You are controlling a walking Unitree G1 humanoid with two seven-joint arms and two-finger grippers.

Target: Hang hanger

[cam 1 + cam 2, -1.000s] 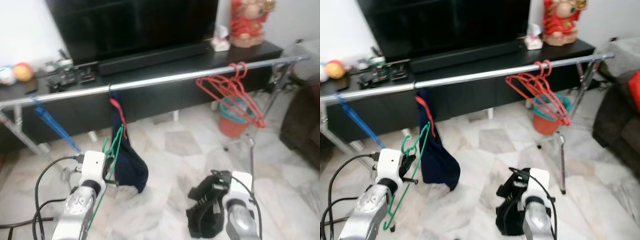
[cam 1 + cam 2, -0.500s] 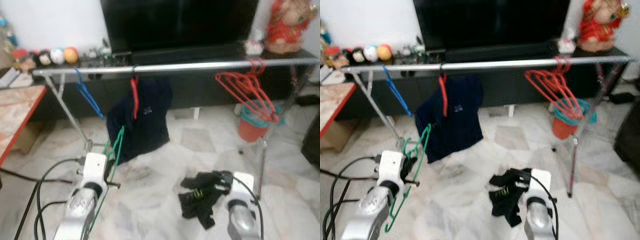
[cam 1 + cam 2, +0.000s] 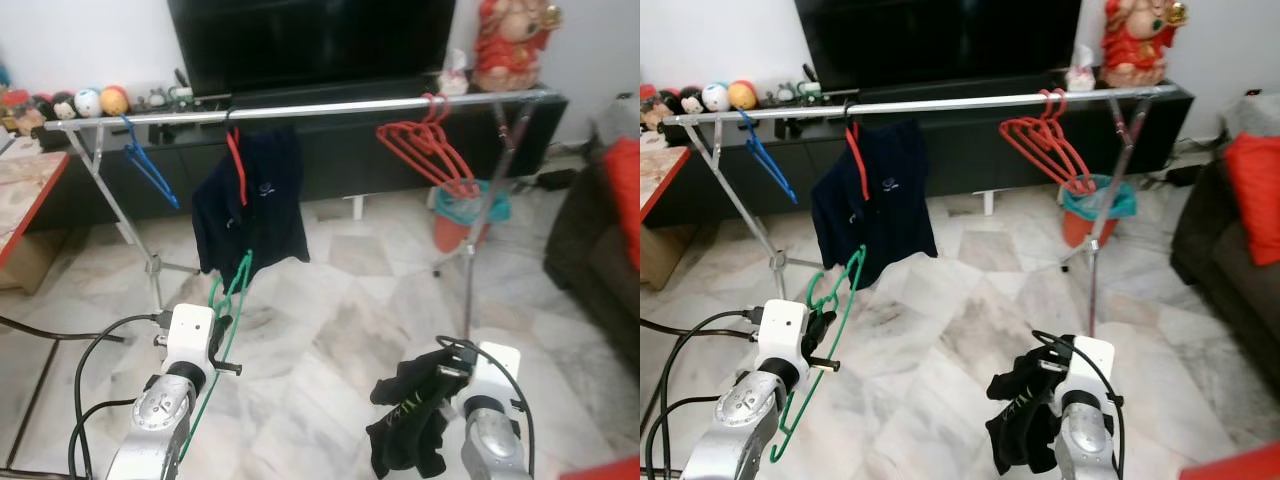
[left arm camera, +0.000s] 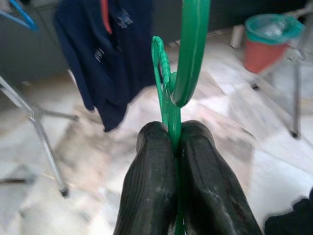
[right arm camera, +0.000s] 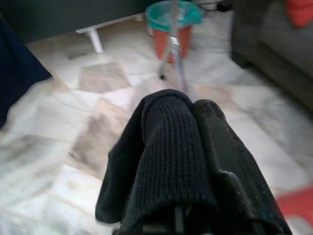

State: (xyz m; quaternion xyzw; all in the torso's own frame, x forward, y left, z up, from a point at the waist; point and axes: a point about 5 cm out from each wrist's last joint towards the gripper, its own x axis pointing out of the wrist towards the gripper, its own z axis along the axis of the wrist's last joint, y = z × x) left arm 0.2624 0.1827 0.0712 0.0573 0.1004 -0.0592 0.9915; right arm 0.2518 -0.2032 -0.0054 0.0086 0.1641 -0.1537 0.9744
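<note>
With the left claw [image 4: 172, 147] clenched on the green hanger [image 3: 830, 335] and the right claw [image 5: 195, 147] gripping a black garment [image 3: 1020, 415], both well short of the rail [image 3: 940, 103], a backward turn away from it is judged underway; next, turn right toward the sofa.

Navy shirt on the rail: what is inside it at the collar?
A red hanger shows at the neck of the navy shirt, hooked over the silver rail. The hanger's shoulders are covered by the fabric.

Black television [image 3: 310, 40] on a dark console [image 3: 330, 150], red figurine [image 3: 505, 45] at one end
</note>
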